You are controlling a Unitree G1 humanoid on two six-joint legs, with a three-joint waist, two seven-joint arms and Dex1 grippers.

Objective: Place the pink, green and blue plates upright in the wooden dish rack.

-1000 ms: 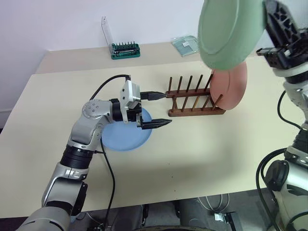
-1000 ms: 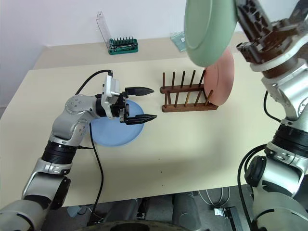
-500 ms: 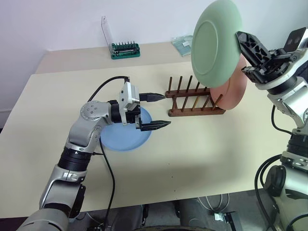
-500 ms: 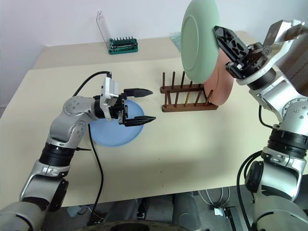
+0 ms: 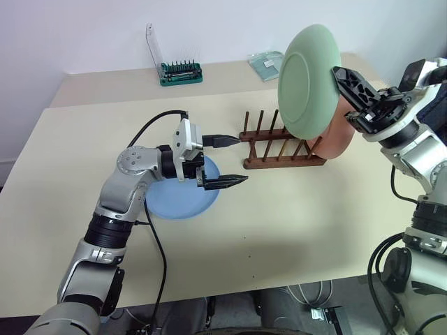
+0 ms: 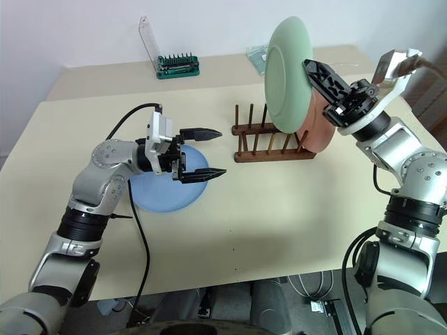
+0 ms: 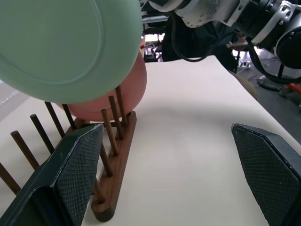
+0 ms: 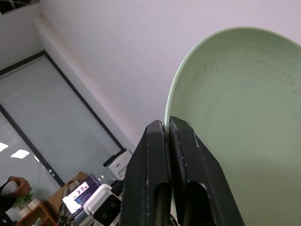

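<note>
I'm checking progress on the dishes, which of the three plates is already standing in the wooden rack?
The pink plate, upright at the right end of the wooden rack. The green plate is held above it by the right end effector; the blue plate lies flat on the table.

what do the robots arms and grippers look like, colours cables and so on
Both arms are silver-grey metal segments joined by black ribbed joint bands. Each ends in a gripper with two black tapered fingers: the left gripper has cross-hatched textured finger pads and a white block at its wrist, and a loose black cable loops from it. The right gripper has open lattice-like black fingers, with black cables hanging by the right arm.
</note>
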